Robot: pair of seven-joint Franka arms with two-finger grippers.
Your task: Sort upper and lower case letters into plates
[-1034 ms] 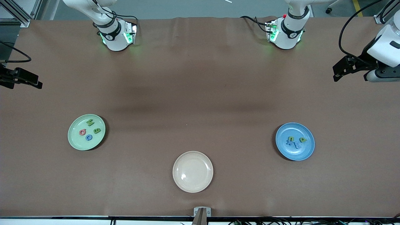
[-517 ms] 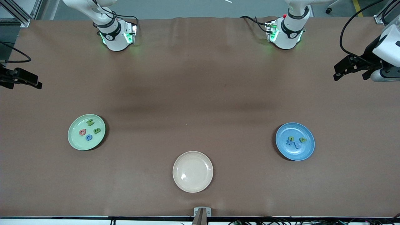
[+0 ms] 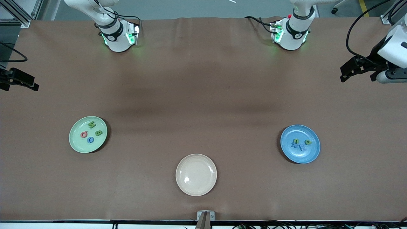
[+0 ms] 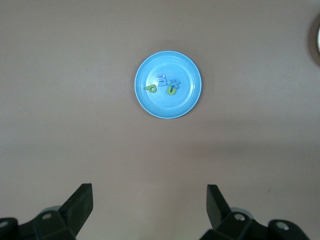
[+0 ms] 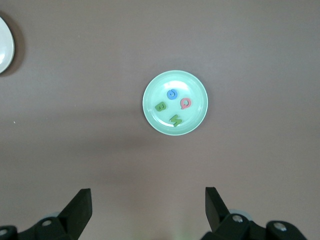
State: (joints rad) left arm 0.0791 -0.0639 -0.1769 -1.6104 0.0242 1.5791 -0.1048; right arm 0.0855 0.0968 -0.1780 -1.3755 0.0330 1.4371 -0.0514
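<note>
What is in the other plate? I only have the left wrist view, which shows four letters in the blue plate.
Observer: The mint green plate, toward the right arm's end of the table, holds four letters: a green zigzag letter, a green B, a red Q and a blue C.
Operator: I see just an edge of a cream plate. Anything in it?
Observer: No, the cream plate holds no letters.
Operator: My left gripper hangs open. And the right one?
Observer: The right gripper is open too and holds nothing; it waits over the right arm's end of the table.
</note>
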